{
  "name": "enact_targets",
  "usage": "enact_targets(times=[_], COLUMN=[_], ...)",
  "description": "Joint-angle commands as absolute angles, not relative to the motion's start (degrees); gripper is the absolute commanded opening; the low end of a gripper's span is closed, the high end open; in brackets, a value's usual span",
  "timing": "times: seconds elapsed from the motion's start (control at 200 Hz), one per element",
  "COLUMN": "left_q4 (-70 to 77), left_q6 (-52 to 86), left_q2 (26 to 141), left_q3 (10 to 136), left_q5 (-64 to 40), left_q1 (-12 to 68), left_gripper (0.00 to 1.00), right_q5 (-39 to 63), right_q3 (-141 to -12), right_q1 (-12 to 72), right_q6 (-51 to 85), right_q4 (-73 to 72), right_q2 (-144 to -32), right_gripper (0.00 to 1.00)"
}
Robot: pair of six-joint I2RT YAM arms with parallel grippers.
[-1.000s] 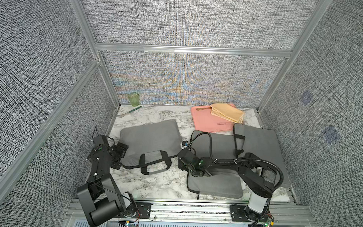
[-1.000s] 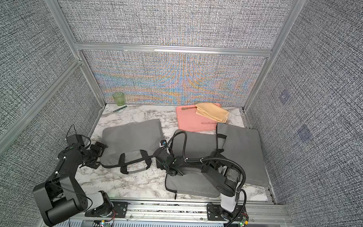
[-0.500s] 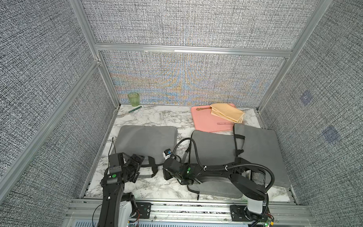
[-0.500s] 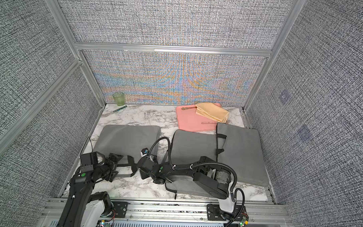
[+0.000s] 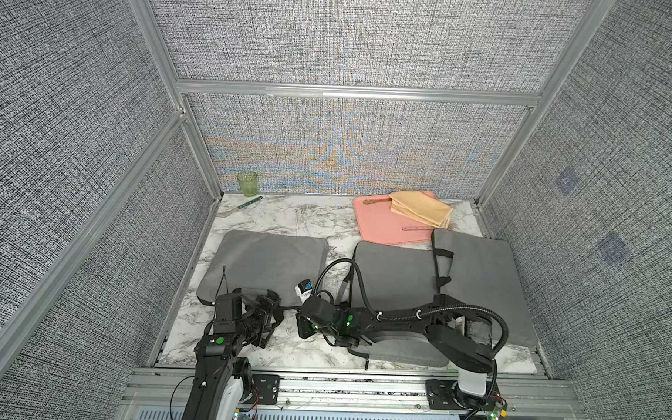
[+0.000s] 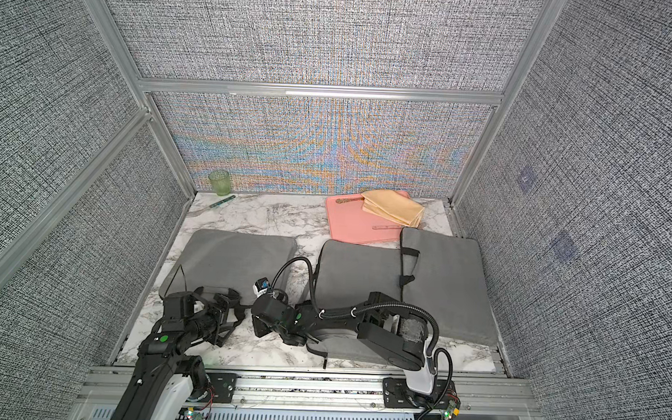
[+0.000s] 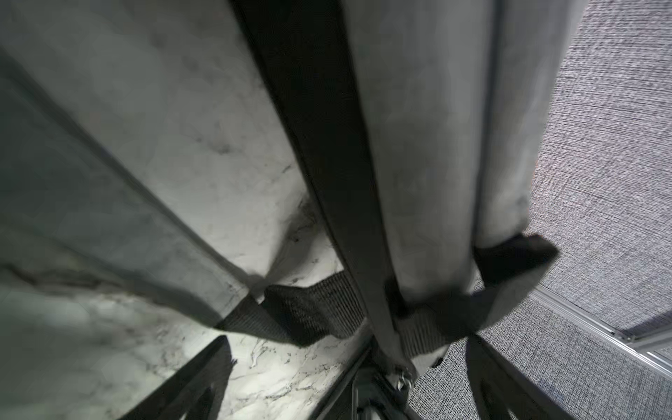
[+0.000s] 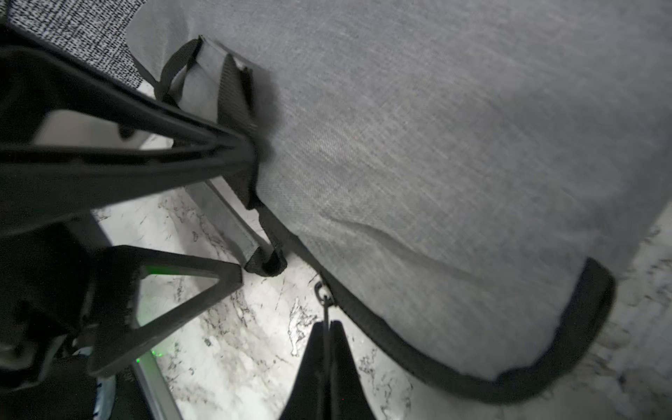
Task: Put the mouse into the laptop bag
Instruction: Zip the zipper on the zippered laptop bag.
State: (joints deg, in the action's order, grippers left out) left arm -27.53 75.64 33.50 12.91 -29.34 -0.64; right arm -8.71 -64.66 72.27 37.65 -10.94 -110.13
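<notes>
Nearest the front rail, the right end effector (image 8: 327,329) is clamped fully closed on the thin cord of the small metal zipper pull (image 8: 323,292). The pull sits on the black-piped edge of the grey fabric laptop bag (image 5: 263,262), which lies flat on the white marble surface (image 5: 307,217). Just beside it, the left end effector (image 8: 238,207) stands wide and grips nothing. One of its fingers appears to touch the bag's black webbing handle (image 7: 309,312). The mouse cannot be made out in any view, so I cannot tell where it is.

These are the risks as I judge them:
- **Slipping cord:** the cord is thin and pinched at the very tips, so a hard tug may pull it free.
- **Sliding bag:** nothing anchors the bag, so a pull along the zip would likely drag it over the smooth marble instead of opening it, perhaps toward the front edge.
- **Collision:** the two end effectors are near each other, so a sweep by either could knock the other or snag the handle.
- **Closed bag:** no gap shows along the visible edge, so an early attempt to insert the mouse would meet closed fabric.

Further back, the right arm reaches across the front of a second grey bag (image 5: 393,282), which lies just beside a third (image 5: 481,285). Arm motion may shift them. Farthest away, the flat pink tray (image 5: 380,228), folded yellow cloth (image 5: 419,208), green ribbed cup (image 5: 247,183) and green-handled fork (image 5: 246,205) sit well apart from the work.
</notes>
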Motion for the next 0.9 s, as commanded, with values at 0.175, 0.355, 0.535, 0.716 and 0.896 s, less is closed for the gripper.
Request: enact_targets(times=[0.175, 0.355, 0.535, 0.716, 0.896], left_q4=[-15.5, -17.6, -18.6, -18.7, -18.8], left_q6=[72.9, 65.3, 60.0, 56.7, 55.9], left_q2=[45.3, 51.6, 56.2, 57.3, 56.8], left_q3=[18.0, 23.1, 27.6, 30.0, 29.2], left_q5=[-22.0, -15.1, -14.3, -17.6, -23.3], left_q1=[4.5, 4.6, 4.5, 4.4, 4.5], left_gripper=[0.08, 0.00, 0.00, 0.00, 0.42], right_q5=[-6.3, -9.8, -8.1, -8.2, -3.5], right_q3=[-64.0, -57.4, -50.2, -49.8, -57.5], right_q1=[73.3, 70.3, 66.2, 64.2, 64.1], right_q6=[37.7, 39.2, 40.6, 39.1, 35.3], right_q4=[-17.1, -17.0, -17.3, -16.8, -14.3], right_q2=[-109.8, -105.7, -103.9, -104.8, -109.5], right_gripper=[0.00, 0.00, 0.00, 0.00, 0.00])
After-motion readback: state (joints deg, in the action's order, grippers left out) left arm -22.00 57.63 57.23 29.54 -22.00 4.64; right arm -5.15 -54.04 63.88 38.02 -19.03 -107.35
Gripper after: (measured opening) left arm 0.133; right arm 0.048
